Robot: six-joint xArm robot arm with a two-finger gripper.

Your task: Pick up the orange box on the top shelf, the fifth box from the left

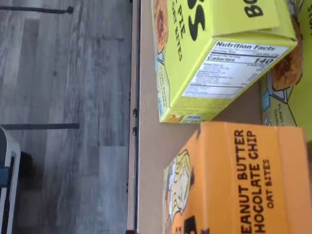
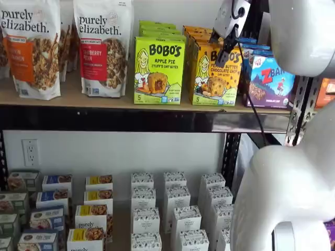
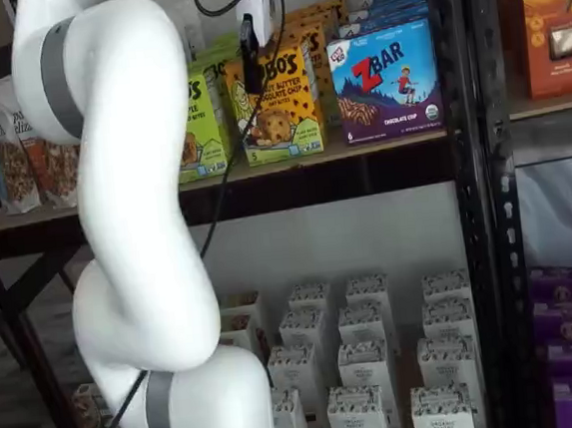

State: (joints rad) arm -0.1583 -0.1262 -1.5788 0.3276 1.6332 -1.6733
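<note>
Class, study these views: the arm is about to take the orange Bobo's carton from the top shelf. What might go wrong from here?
1. The orange box stands close between the lime-green Apple Pie carton and the Zbar box; a finger may nudge a neighbour.
2. The gripper hangs in front of the box near its top; a high grip might tip it off the top shelf.

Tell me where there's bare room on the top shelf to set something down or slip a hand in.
On the top shelf, bare board shows only as a front strip before the granola bags and the green Apple Pie box. The wrist view shows a narrow gap between that box and the orange box. From there to the Zbar box it is crowded, with the tool in front.
</note>
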